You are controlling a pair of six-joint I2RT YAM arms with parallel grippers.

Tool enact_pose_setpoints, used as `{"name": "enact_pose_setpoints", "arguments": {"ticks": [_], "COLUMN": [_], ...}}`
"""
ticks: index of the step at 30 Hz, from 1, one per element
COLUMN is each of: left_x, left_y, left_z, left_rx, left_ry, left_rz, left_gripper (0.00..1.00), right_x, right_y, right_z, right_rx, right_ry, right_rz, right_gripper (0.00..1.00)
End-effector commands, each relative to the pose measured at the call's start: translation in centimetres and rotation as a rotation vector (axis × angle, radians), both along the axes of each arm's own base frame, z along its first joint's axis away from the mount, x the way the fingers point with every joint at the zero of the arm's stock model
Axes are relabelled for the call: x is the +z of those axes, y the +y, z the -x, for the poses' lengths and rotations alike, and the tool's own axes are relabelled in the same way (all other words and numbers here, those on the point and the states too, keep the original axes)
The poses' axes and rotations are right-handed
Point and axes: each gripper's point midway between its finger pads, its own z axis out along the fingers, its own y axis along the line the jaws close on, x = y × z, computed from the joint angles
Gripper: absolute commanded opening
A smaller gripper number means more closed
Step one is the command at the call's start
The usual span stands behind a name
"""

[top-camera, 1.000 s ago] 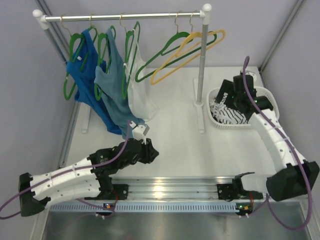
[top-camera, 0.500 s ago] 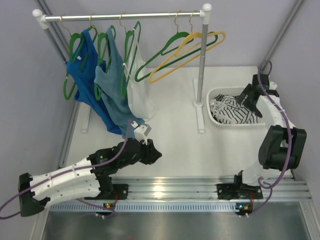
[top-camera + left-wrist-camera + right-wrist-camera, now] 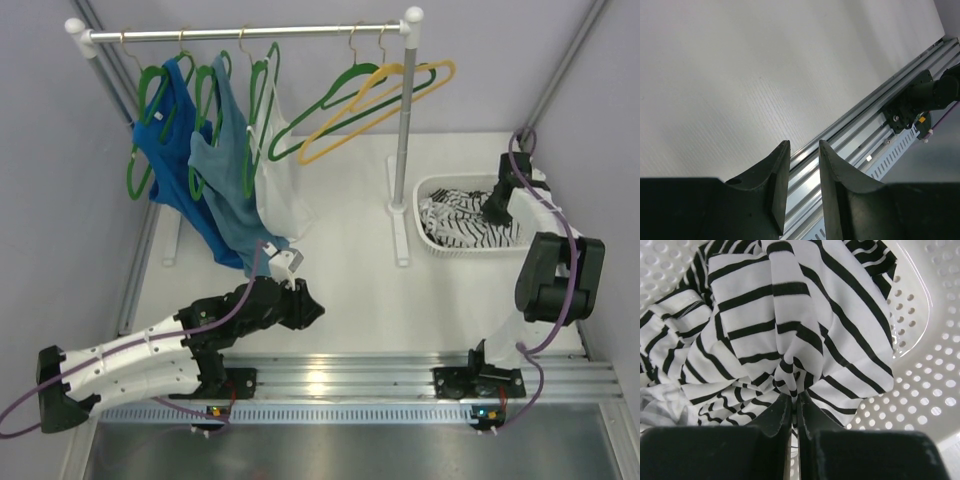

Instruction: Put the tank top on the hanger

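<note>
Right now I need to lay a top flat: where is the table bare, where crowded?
Bare: the middle of the table, between the hung tops, rack post and left arm, and the strip nearer than the basket. Crowded: under the hung tops, and the basket, where the right fingers pinch the tank top.

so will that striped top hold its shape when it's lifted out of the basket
Probably not: the striped top lies crumpled in folds in the basket, so it should droop. It looks thin and likely light. Pinched at one fold by the right hand, it may hang long and drag on the rim.
</note>
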Motion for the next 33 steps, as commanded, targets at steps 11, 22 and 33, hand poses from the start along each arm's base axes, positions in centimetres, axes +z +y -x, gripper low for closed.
{"name": "enact_pose_setpoints", "arguments": {"ticks": [11,22,33], "left_x": [3.3,6.1,9.0], "left_y": [-0.3,0.2,2.3], "left_z": [-0.8,-1.3,-2.2], "left_rx": [0.017,0.039,0.149], "left_ry": [-0.065,-0.106,-0.155], "left_rz": [0.051,0.063,0.129], "left_gripper": [0.34,0.34,0.36], "right_x": [23.5,34.7,33.7], "right_y": [4.5,12.4,25.6], "right_z": [0.9,7.1,14.4], "right_rx": [0.180,0.419,0.753], "right_ry": [-0.534,-0.777,-0.800], "right_rz": [0.007,-0.040,-0.383], "right_gripper": [0.00,0.00,0.00]}}
